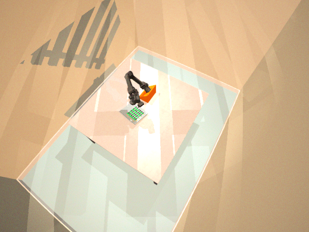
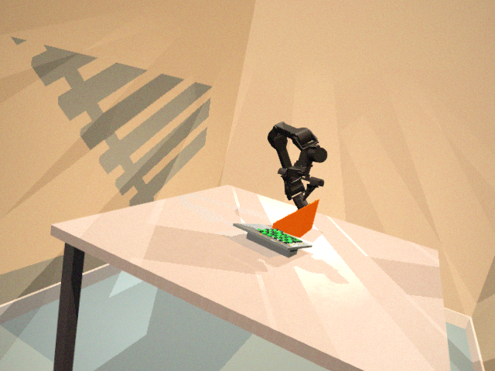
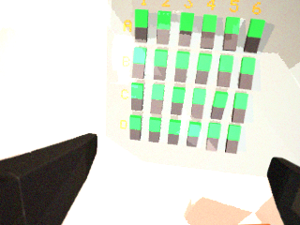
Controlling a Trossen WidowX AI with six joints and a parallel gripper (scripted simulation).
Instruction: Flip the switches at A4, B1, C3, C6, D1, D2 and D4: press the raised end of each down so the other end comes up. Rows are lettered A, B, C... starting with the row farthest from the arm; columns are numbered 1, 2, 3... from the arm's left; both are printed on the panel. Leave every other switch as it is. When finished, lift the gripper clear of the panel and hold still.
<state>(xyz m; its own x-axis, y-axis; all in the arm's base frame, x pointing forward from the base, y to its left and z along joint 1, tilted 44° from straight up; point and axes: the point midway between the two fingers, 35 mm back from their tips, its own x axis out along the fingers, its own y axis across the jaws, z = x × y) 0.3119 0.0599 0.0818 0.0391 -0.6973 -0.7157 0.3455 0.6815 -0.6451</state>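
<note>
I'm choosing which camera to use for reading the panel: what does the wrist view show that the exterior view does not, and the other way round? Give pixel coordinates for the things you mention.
Only the wrist view: readable row letters A to D and column numbers 1 to 6 on the switch panel (image 1: 121,111) (image 2: 267,243) (image 3: 197,161), and the hand's two fingers standing wide apart.

Only the exterior view: the bent black arm (image 1: 129,83) (image 2: 283,153), a table leg (image 2: 68,307) and the panel's thick side underneath.

Both: the panel's switches (image 1: 135,113) (image 2: 279,235) (image 3: 187,22), each partly green and partly dark.
</note>
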